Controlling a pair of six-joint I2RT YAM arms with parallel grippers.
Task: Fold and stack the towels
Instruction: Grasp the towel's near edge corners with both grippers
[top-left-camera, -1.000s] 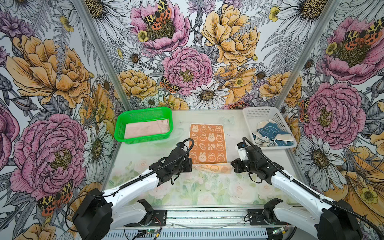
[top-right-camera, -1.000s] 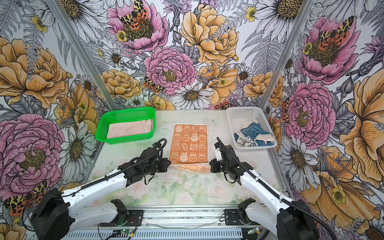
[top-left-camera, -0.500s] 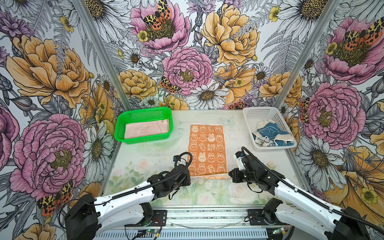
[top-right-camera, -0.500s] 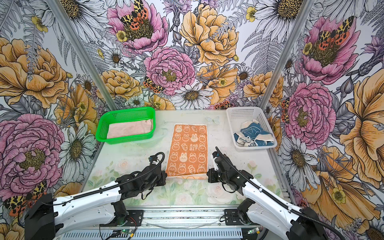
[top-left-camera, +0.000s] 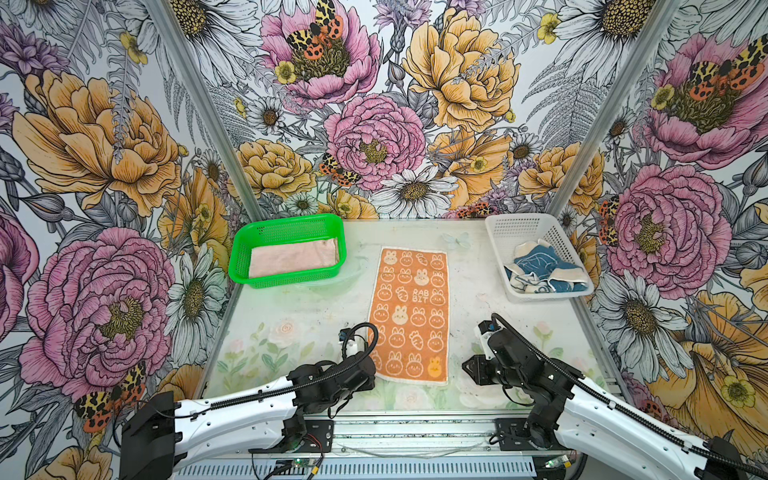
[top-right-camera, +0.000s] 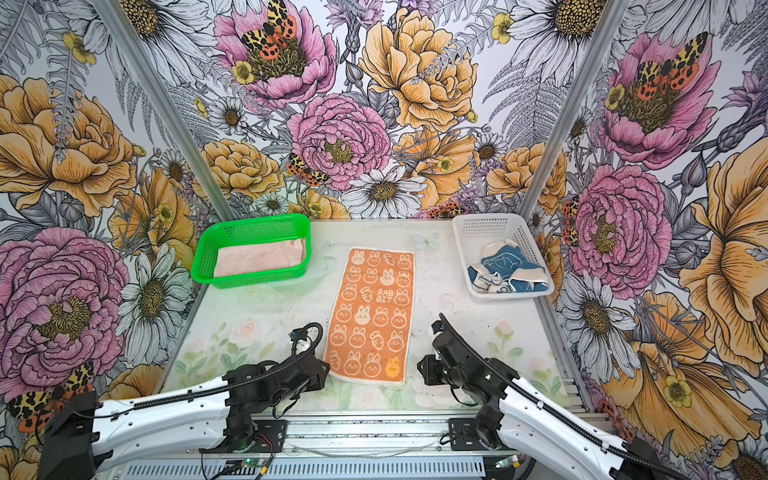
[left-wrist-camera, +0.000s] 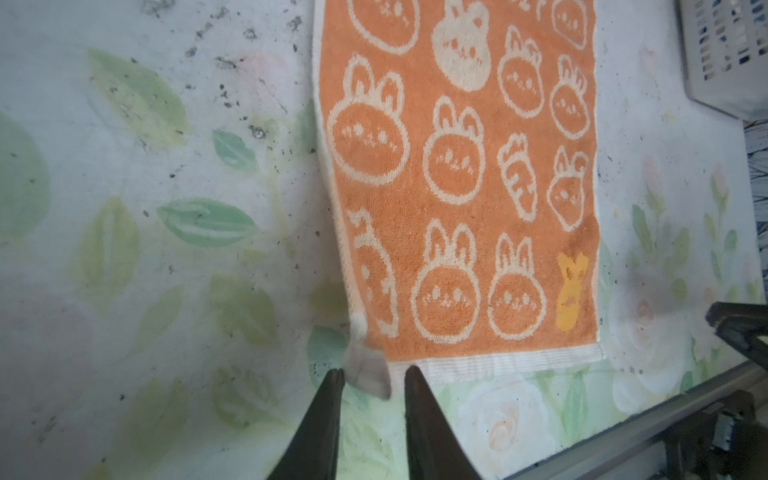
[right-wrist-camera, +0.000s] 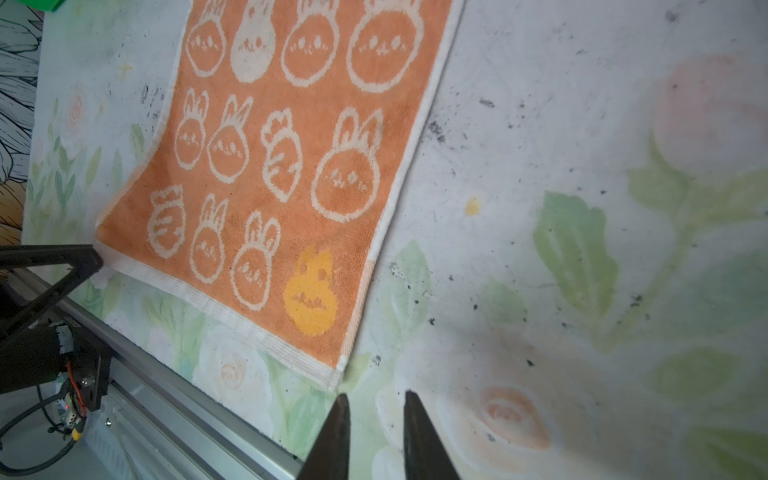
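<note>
Flower-papered walls close round the pale printed table (top-left-camera: 291, 316), where the orange towel (top-left-camera: 411, 316) lies spread flat and lengthwise from 12 to 6 o'clock in both top views, laid open, I judge, so that its near end can be carried over to the far end for a first fold; the pink towel (top-left-camera: 293, 259) sits already folded in the green basket (top-left-camera: 286, 226) at 10 o'clock, the start of the stack as I read it; the blue towel (top-left-camera: 540, 266) waits crumpled in the white basket (top-left-camera: 498, 245) at 2 o'clock; my two arms lie low along the near edge, one at each near corner of the orange towel, at 7 and 5 o'clock of it; my left gripper (left-wrist-camera: 372, 374) stands partly open, the small corner tab lying between its tips unclamped, though whether a tip brushes it I cannot tell; my right gripper (right-wrist-camera: 374, 399) is likewise parted by a narrow gap, empty, its tips just off the other corner and clear of the cloth.
</note>
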